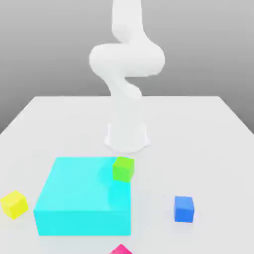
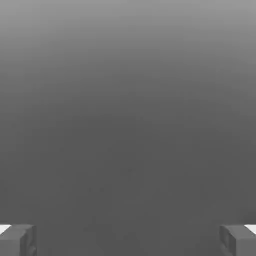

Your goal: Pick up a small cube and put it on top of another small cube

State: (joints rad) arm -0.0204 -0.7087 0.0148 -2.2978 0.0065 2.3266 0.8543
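1. I see the jaws spread wide in the hand view, one fingertip at each lower corner, nothing between them, only plain grey surface ahead.
2. Magenta cube sits at the very front edge of the exterior view, cut off by the frame, on the counter just in front of the cyan block. It's not in the hand view, so I can't place it against the jaws beyond saying it isn't between them.
3. Yellow cube sits on the counter at the exterior view's left, just beside the cyan block, apart from it.
4. Green cube sits at the cyan block's far corner on the exterior view's right; can't tell if it rests on the block or just behind it.
5. Blue cube sits on the counter to the exterior view's right, well apart from the block.
6. Count: four small cubes, one each of magenta, yellow, green, blue; one big cyan block; one white arm standing behind the block.
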